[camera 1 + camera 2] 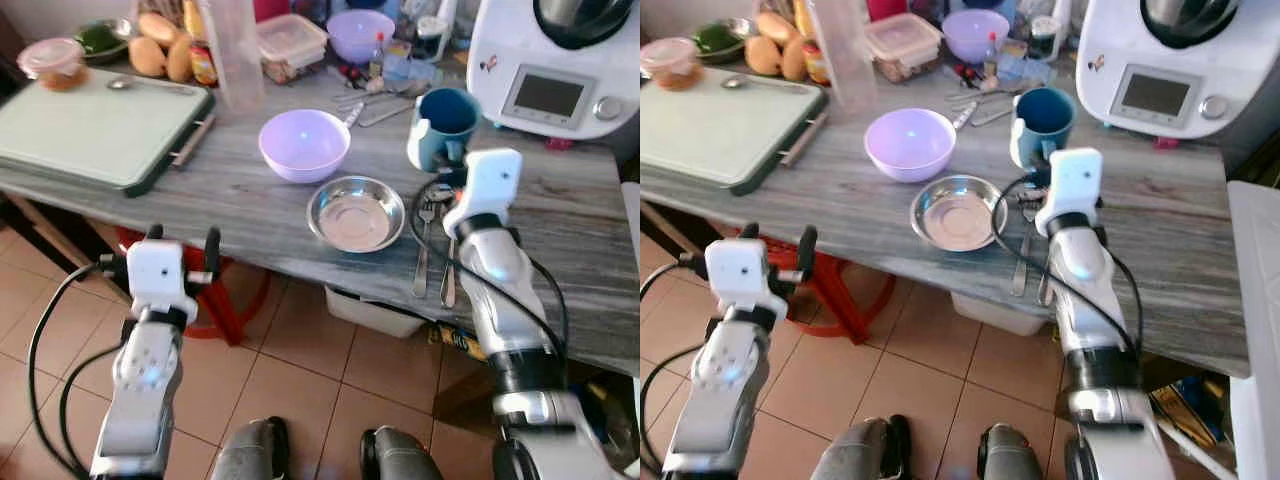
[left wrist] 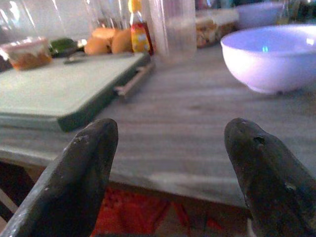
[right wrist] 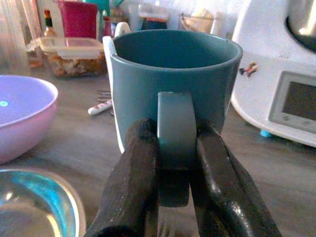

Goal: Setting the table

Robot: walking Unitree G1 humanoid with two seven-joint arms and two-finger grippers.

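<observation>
Spread wide, my left gripper [image 1: 180, 243] hangs just off the near edge of the grey wood-grain table [image 1: 240, 190], its two black fingers [image 2: 79, 173] apart with nothing between them, over the tiled floor [image 1: 300, 370]. Ahead of it on the table's left lies a pale green rectangular cutting board [image 1: 95, 130], with a lidded plastic tub of orange food [image 1: 52, 62] at its far corner. Beyond the board sit brown bread rolls [image 1: 160, 52] and a tall clear plastic container [image 1: 235, 55].

Moving right, a lavender round plastic bowl [image 1: 304, 143] stands in the middle of the table, and just nearer me and slightly right is a shallow round stainless-steel dish [image 1: 356, 213], the two close but apart. Behind them are a clear lidded food box [image 1: 290, 42] and a second lavender bowl [image 1: 360, 32].

Right of the steel dish, a metal fork [image 1: 424, 250] and another piece of metal cutlery [image 1: 449, 270] lie side by side, partly under my right arm. My right gripper [image 3: 175, 163] is pinching the handle of the teal ceramic mug [image 3: 173, 84], one black finger pressed on each side of the handle. The mug is held upright above the table, beyond the cutlery. Furthest right sits a white kitchen machine with a small screen [image 1: 555, 70].
</observation>
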